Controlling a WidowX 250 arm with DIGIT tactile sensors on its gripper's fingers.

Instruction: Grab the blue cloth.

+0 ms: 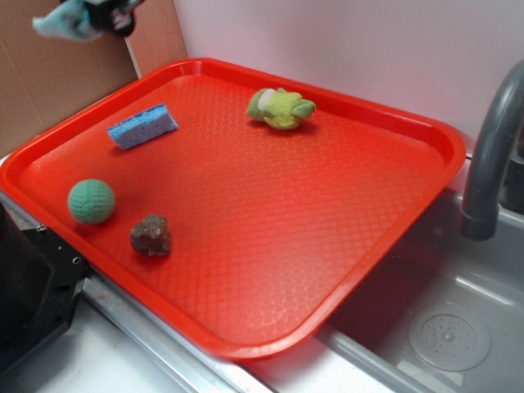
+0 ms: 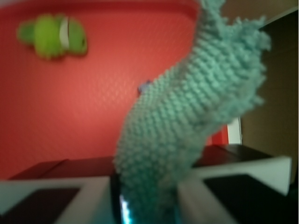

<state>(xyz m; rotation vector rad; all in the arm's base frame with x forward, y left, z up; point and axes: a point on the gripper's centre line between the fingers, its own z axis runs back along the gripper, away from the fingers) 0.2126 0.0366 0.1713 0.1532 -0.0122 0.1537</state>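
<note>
The blue cloth (image 1: 65,22) is a pale grey-blue nubbly rag, lifted high above the tray's far left corner. My gripper (image 1: 102,18) is shut on it at the top left of the exterior view. In the wrist view the blue cloth (image 2: 187,116) hangs from between the jaws and fills the middle of the frame. My gripper (image 2: 148,200) pinches its upper end between both fingers. The red tray (image 1: 270,213) lies far below.
On the tray lie a brighter blue sponge (image 1: 142,126), a green ball (image 1: 91,201), a brown lump (image 1: 151,236) and a green plush toy (image 1: 281,107). A grey faucet (image 1: 491,155) and sink (image 1: 442,327) sit right. Cardboard (image 1: 49,82) stands behind.
</note>
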